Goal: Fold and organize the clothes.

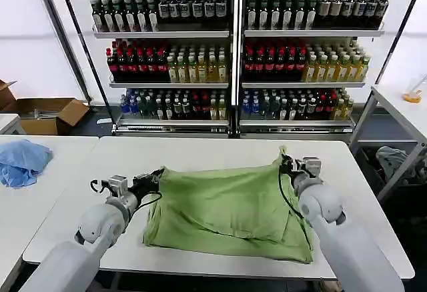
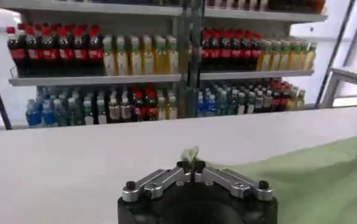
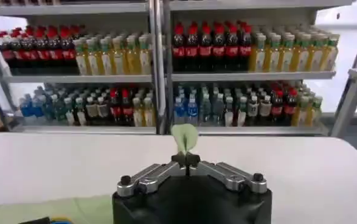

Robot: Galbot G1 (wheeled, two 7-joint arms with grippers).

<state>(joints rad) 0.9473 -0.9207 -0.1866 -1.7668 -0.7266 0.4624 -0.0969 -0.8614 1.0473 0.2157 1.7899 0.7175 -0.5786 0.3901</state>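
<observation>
While light green shirt (image 1: 230, 209) lies spread, partly folded, on white table (image 1: 193, 151), left gripper (image 1: 155, 176) pinches its far left corner, right gripper (image 1: 285, 163) pinches far right corner; both sets of fingers closed on fabric. Blue cloth (image 1: 22, 161) on neighbouring table, left. Cardboard box (image 1: 48, 113) on floor beyond. Shelves of bottles (image 1: 233, 52) along back.

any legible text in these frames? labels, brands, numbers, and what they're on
None can be read.
Bottles on the shelving: labels are there but too small and blurred to read in the head view and both wrist views.
Green shirt: plain side up, no print or tag showing.
Left end effector and right end effector, each shut on a shirt corner: no markings visible.
Cardboard box: no readable marking.
</observation>
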